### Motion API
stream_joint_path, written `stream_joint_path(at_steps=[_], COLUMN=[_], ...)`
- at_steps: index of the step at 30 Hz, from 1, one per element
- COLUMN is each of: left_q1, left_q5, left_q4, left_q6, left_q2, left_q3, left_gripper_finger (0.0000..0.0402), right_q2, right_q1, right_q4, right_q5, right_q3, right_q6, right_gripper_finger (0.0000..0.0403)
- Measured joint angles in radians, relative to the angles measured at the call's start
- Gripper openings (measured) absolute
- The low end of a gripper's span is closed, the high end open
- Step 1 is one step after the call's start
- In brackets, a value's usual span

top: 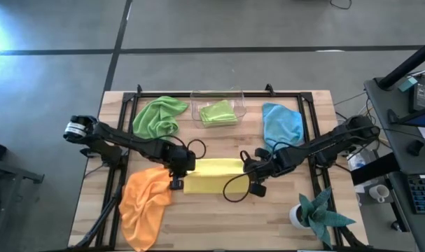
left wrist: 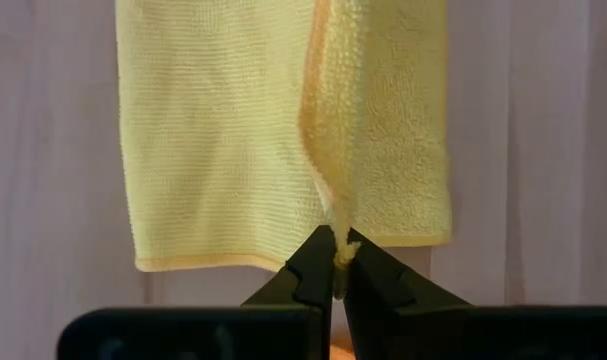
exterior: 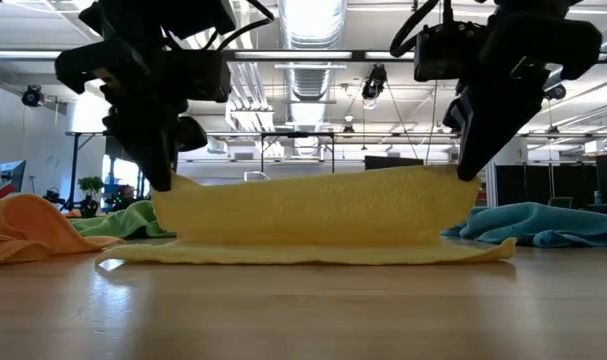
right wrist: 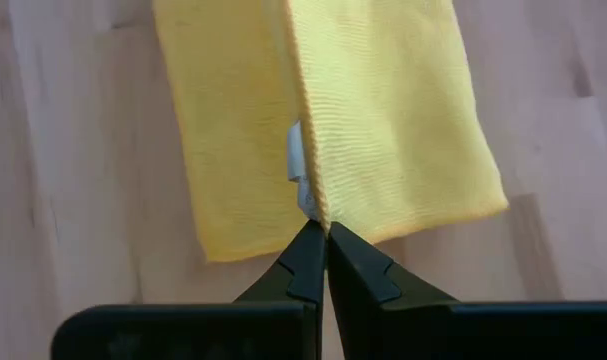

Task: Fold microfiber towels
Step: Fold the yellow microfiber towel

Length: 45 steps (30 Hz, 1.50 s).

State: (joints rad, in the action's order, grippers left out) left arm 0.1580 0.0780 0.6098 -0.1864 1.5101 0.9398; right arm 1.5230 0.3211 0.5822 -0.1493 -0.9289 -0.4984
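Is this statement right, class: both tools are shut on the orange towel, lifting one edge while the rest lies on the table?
Not quite: the towel held is the yellow towel, as the high view shows. The left tool and right tool are shut on it. The orange towel lies untouched nearby.

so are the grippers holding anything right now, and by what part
Yes: the yellow towel. The left gripper and right gripper each pinch one end of its lifted edge.

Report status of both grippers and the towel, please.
Left gripper, right gripper shut on soft yellow microfiber towel, edge lifted. Nothing blocking.
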Motion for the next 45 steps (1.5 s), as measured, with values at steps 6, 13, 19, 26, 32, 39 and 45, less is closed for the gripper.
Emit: stream_joint_path(at_steps=[6,13,19,26,32,39,45], left_q1=[0.008,0.009,0.009,0.009,0.011,0.011,0.011], left_q5=[0.001,0.004,0.026,0.026,0.026,0.027,0.027], left_q4=[-0.017,-0.03,-0.031,-0.026,-0.027,-0.028,-0.029], left_q6=[-0.017,-0.018,-0.018,-0.017,-0.017,-0.018,-0.018], left_q2=[0.01,0.008,0.008,0.008,0.008,0.008,0.008], left_q3=[0.0,0.0,0.0,0.0,-0.001,-0.001,-0.001], left_gripper_finger=[0.0003,0.0003,0.0003,0.0003,0.0026,0.0079,0.0098], right_q2=[0.0,0.0,0.001,0.001,0.001,0.001,0.001], right_q1=[0.015,0.015,0.015,0.015,0.015,0.017,0.017], right_q4=[-0.017,-0.046,-0.069,-0.104,-0.118,-0.124,-0.128], right_q5=[0.005,0.049,0.078,0.093,0.141,0.152,0.167], right_q3=[0.018,0.048,0.066,0.067,0.067,0.067,0.067], right_q6=[0.0,-0.004,-0.009,-0.023,-0.025,-0.019,-0.067], right_gripper_finger=[0.0008,0.0009,0.0009,0.0009,0.0009,0.0028,0.0075])
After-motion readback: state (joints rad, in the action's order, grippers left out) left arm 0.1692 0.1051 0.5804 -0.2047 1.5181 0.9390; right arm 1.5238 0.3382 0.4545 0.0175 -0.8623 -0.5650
